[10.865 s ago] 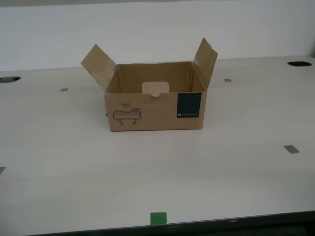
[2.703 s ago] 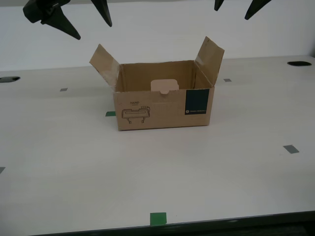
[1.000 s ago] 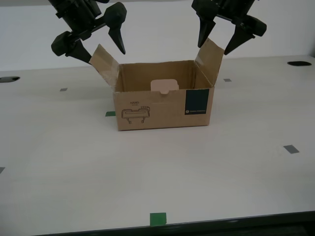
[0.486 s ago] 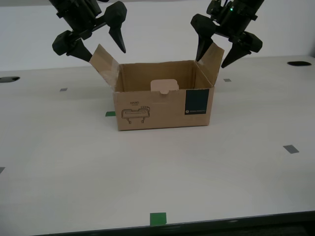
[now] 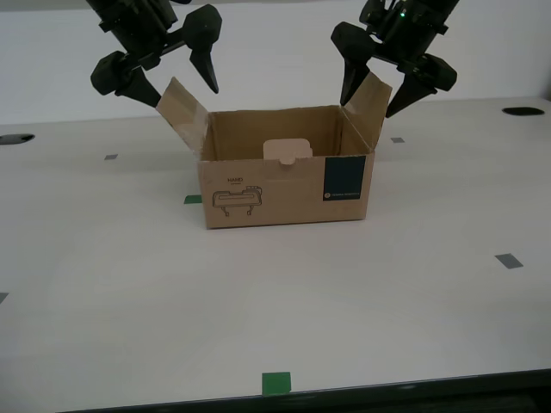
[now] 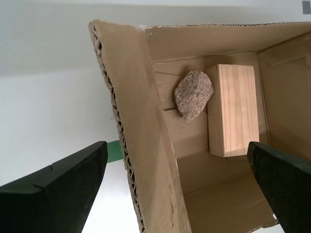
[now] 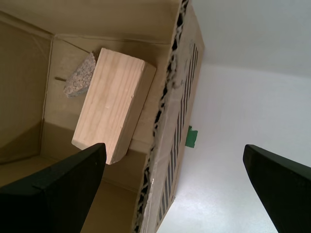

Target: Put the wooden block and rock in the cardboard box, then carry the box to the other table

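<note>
Wooden block (image 6: 233,110), lying flat, long axis front-to-back

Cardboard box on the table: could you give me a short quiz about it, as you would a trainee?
1. True or false: the rock lies outside the cardboard box.
2. What lies beside the rock? A) the wooden block B) a cup C) a ball
3. Fill in: in the exterior view, the box's two side flaps stand ____ (raised or folded shut).

Key: 1 false, it lies inside; 2 A; 3 raised.
</note>
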You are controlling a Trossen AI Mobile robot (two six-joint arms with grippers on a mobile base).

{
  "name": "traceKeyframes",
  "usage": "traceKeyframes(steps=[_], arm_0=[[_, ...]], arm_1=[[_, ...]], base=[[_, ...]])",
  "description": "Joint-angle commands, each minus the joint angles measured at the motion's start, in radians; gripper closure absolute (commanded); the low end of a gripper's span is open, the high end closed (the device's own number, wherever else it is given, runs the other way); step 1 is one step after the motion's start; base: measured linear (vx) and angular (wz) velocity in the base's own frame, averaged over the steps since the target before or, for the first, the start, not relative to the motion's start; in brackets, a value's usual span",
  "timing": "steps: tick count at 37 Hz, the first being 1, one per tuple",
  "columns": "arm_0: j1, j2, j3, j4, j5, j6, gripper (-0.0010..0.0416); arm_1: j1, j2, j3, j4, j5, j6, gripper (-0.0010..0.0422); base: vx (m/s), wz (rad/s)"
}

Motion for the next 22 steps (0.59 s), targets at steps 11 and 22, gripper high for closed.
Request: traceKeyframes(steps=[11,22], arm_0=[[0.018,-0.001,0.003,-0.002,-0.003,0.025,0.0013],[0.027,-0.001,0.003,-0.004,-0.003,0.028,0.0012]], arm_1=[[0.0,0.052,-0.004,0.073,0.001,0.004,0.0018],[0.0,0.094,-0.012,0.081,0.004,0.014,0.0018]], base=[[0.0,0.0],[0.0,0.0]])
